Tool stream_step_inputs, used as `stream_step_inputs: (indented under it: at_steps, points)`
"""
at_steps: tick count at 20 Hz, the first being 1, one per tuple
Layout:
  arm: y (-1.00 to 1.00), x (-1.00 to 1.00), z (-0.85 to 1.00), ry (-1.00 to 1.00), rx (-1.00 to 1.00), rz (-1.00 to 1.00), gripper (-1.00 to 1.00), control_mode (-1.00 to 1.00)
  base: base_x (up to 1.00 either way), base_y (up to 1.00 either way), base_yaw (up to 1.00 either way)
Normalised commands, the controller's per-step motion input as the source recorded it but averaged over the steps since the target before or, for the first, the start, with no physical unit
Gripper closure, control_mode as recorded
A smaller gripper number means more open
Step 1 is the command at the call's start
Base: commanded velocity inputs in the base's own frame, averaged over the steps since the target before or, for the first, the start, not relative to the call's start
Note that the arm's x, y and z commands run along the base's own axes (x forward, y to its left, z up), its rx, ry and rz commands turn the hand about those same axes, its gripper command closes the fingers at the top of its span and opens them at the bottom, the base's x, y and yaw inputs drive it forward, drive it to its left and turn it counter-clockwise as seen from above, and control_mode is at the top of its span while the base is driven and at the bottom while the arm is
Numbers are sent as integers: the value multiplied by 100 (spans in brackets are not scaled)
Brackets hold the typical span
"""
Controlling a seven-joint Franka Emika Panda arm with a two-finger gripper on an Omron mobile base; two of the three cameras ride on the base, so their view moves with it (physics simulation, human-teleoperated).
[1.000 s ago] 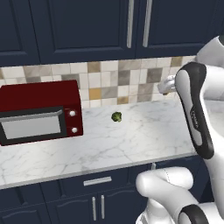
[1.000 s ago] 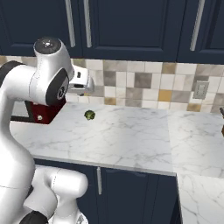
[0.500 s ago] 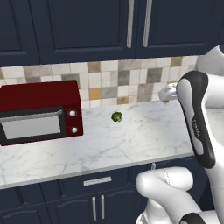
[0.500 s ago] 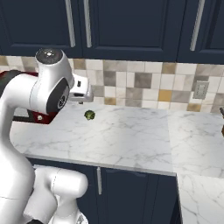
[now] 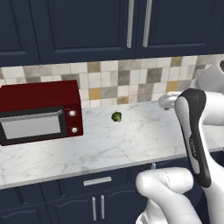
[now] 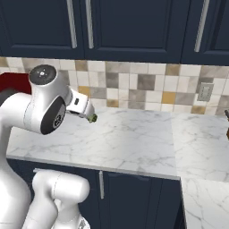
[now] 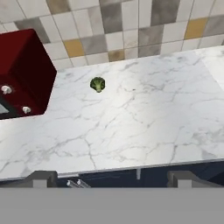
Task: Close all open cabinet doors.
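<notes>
Left base view has the cabinet doors [image 5: 83,26] across the top from 10 to 2 o'clock, flush in one dark navy plane, with two slim silver bar handles [image 5: 138,22] side by side at 12 to 1 o'clock. None of these doors stands ajar in this view. Below them runs a tiled backsplash [image 5: 122,81], then a white marble counter [image 5: 131,140]. A red microwave [image 5: 39,111] sits on the counter at 9 o'clock, and a small green broccoli floret [image 5: 116,117] lies on the marble near the centre, well apart from the microwave. The white arm [image 5: 194,135] rises at 3 to 5 o'clock.

Right base view shows the same doors at 12 o'clock with handles at 11 o'clock, and another door [image 6: 210,27] at 1 to 2 o'clock, all appearing closed.

Hand view looks down on the counter, floret at 11 o'clock, microwave corner at 9 o'clock. The gripper [image 7: 111,178] shows its two fingertips [image 7: 41,178] at 7 and 5 o'clock, wide apart, holding nothing.
</notes>
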Motion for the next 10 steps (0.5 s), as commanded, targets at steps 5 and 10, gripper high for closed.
stream_step_inputs:
  at_steps: [5, 10]
  points:
    - [0, -7, -3, 1, 0, -17, -100, -100, 0, 0, 0]
    - [0, 0, 0, 0, 0, 0, -100, -100, 0, 0, 0]
